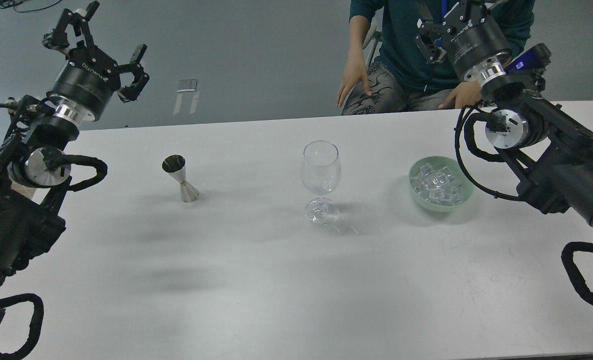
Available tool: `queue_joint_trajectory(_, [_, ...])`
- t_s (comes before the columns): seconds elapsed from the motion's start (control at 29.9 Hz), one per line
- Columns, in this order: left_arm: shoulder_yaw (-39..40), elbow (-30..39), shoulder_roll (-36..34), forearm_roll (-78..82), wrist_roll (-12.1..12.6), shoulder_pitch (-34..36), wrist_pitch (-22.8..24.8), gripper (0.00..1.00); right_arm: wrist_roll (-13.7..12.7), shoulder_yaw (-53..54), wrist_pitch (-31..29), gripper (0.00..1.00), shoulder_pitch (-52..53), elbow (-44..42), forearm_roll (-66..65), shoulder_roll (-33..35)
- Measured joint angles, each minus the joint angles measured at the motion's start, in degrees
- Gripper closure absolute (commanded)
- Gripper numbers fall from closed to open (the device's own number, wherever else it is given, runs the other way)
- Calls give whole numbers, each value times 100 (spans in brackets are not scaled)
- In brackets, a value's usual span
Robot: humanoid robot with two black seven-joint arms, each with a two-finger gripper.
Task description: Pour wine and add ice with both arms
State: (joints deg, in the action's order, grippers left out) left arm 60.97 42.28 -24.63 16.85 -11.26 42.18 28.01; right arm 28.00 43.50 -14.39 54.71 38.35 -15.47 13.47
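Claws spread, left (99, 47) and right (444, 25), above jigger (180, 178), glass (320, 181), ice (436, 187).

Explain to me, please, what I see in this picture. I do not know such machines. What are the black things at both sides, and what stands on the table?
The picture comes from the robot's own head, looking down at a white table. The black things are its two arms. The left gripper is open and holds nothing; the right gripper also holds nothing. On the table stand a metal measuring cup, an empty-looking wine glass and a green bowl of ice. A person sits behind.
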Motion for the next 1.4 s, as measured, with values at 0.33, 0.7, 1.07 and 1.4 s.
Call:
queue_joint_trajectory(0.33, [80,-10,173,-37,-178,-342,0,2,0,1,30,0,-45,-12,15,0])
queue_joint_trajectory(0.7, [133,-39,203,-58,-197,-359,0,2,0,1,234,0,-28,39,34,-40])
queue_joint_trajectory(1.07, [114,-93,161,-67,-175,-282,-4,2,0,-6,378,0,-38,-7,28,-46])
queue_joint_trajectory(1.4, [128,-106,209,-66,-144,-278,-23,2,0,-5,403,0,-49,-48,29,-82])
